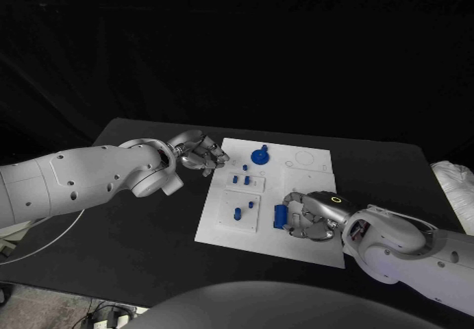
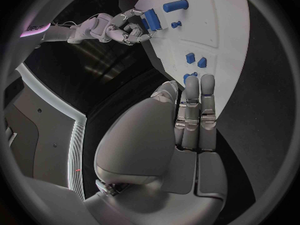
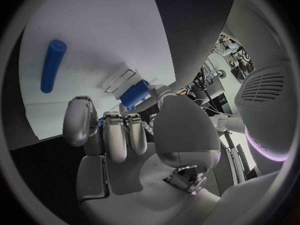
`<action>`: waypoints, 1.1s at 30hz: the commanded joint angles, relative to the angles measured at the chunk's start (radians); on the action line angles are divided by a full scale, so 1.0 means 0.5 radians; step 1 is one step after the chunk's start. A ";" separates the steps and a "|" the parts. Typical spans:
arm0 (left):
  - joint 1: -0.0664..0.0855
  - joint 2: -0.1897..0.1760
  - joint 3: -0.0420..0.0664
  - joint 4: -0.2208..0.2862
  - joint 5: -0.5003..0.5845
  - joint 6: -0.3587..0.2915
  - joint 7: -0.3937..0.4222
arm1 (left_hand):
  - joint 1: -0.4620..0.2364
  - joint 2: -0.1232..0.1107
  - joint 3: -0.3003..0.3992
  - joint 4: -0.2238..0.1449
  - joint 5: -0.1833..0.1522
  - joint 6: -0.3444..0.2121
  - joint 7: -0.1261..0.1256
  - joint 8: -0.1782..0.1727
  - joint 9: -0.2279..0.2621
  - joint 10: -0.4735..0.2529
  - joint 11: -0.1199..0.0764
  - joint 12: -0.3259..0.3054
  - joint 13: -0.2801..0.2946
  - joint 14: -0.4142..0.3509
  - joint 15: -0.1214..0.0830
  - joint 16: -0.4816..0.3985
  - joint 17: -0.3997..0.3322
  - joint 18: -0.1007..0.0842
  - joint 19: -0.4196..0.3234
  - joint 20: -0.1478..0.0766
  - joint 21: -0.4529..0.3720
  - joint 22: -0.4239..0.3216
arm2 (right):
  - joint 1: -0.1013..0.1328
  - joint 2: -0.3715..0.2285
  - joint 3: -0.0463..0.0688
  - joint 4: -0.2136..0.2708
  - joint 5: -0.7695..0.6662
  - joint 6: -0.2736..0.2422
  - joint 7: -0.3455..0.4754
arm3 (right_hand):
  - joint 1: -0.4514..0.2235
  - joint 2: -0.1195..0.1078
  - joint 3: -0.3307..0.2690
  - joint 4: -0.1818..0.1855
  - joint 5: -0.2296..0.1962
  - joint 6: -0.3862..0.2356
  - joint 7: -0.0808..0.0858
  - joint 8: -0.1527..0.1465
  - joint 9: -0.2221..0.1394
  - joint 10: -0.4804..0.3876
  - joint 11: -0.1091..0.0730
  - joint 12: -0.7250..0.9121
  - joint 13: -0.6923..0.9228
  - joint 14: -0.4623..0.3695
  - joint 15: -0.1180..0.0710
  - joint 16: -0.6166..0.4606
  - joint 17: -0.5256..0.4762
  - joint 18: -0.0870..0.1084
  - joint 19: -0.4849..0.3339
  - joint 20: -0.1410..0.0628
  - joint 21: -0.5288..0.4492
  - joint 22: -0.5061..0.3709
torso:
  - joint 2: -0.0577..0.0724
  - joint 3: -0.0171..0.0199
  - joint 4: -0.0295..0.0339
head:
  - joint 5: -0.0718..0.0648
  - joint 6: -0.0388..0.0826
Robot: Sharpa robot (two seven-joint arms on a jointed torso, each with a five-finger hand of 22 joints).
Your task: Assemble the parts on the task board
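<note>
The white task board (image 1: 222, 226) lies in the middle of the table. My right hand (image 1: 314, 218) hovers over its near right part and grips a blue block (image 1: 281, 216) between thumb and fingers; the same block (image 3: 134, 94) sits at the fingertips (image 3: 117, 122) in the right wrist view. A blue cylinder (image 1: 238, 213) lies on the board to the right of the block. Two small blue pegs (image 1: 241, 180) stand mid-board, and a blue knob (image 1: 259, 156) stands at the far end. My left hand (image 1: 203, 156) hovers at the board's far left edge, fingers (image 2: 199, 110) partly curled and holding nothing.
The black table (image 1: 148, 219) spreads around the board, with bare room to its left and front. A white bundle (image 1: 456, 185) lies at the table's right edge. Round outlines (image 1: 301, 161) mark the board's far right corner.
</note>
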 commanded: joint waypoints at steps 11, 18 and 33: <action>-0.002 0.001 0.002 0.003 0.001 0.036 -0.013 | -0.015 0.014 0.015 0.000 0.008 0.002 0.010 0.008 0.001 0.010 0.002 -0.010 -0.003 -0.012 0.009 0.013 -0.004 0.009 -0.013 -0.005 -0.008 0.052 | -0.008 -0.009 -0.004 0.008 -0.031 0.044 0.002 | -0.059 -0.038 -0.185 0.019 -0.571 -0.385 0.031 -0.460 -0.456 0.215 0.031 -0.002 0.527 0.149 0.033 -0.013 0.403 0.024 -0.013 0.021 -0.019 0.312 | 0.000 0.0004 0.000 | 0.005 0.000; -0.003 -0.001 0.002 0.004 0.001 0.038 -0.015 | -0.017 0.014 0.015 0.000 0.008 0.002 0.010 0.009 0.001 0.012 0.003 -0.010 -0.003 -0.012 0.009 0.014 -0.005 0.009 -0.013 -0.004 -0.007 0.052 | -0.009 -0.030 -0.004 0.021 -0.029 -0.088 0.040 | -0.090 -0.055 -0.239 0.023 -0.750 -0.263 0.037 -0.366 -0.455 0.215 0.036 -0.002 0.527 0.158 0.037 -0.004 0.419 0.019 0.005 0.026 0.004 0.318 | 0.000 0.0002 0.000 | 0.008 0.000; -0.003 -0.005 0.002 0.020 0.003 -0.001 0.017 | -0.017 0.016 0.018 -0.002 0.009 0.003 0.009 0.009 0.001 0.014 0.003 -0.010 -0.003 -0.012 0.009 0.014 -0.005 0.009 -0.012 -0.004 -0.006 0.053 | 0.317 -0.281 -0.002 0.165 0.528 -0.097 -0.111 | -0.152 0.109 -0.150 -0.069 -0.466 0.946 -0.154 0.230 -0.198 0.215 -0.098 -0.002 0.527 0.209 -0.069 0.050 0.527 -0.041 0.178 -0.067 0.304 0.404 | 0.001 -0.0016 0.004 | -0.012 0.000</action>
